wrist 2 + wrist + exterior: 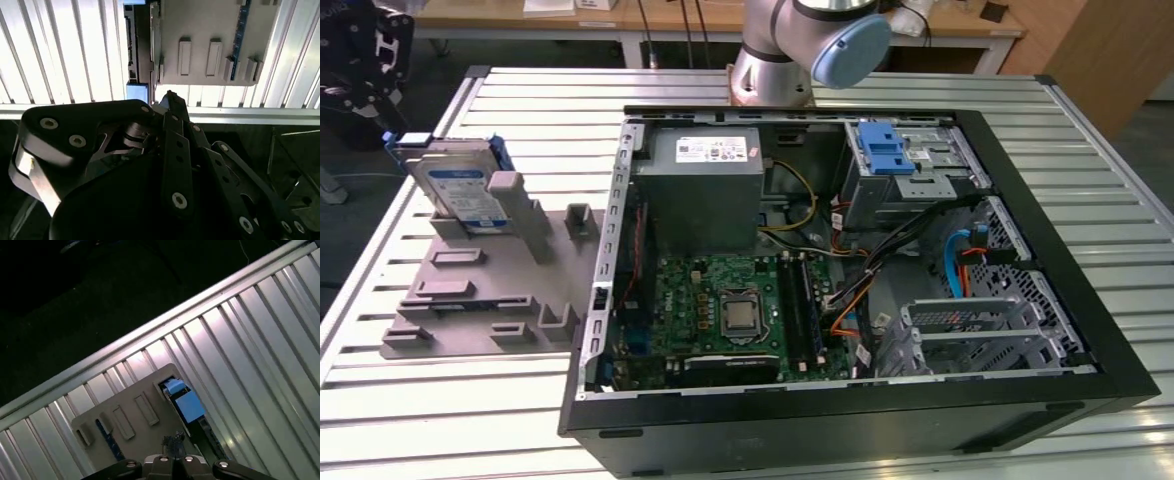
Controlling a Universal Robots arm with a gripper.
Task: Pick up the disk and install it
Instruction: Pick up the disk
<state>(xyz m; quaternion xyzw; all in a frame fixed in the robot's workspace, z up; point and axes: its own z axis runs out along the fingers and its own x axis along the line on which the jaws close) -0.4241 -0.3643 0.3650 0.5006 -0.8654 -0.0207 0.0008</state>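
The disk [460, 188] stands on edge in a slot of a grey holder plate [467, 290] on the slatted table, at the exterior view's left. It is silver with a white-and-blue label and a blue frame. My black gripper [374, 95] hangs just beyond the disk's far upper corner, off the table's edge, apart from it. In the first wrist view the gripper [172, 440] has its fingertips together with nothing between them, and the disk's blue frame [187, 404] lies a little ahead. The second wrist view has the gripper [170, 97] near the disk's blue end [137, 92].
An open computer case [854, 420] fills the table's middle, with a motherboard [720, 305], a grey power supply [707, 190] and a blue bracket [887, 150] in its drive bay. The arm's base [774, 60] stands behind the case. The holder plate [210, 30] carries several upright posts.
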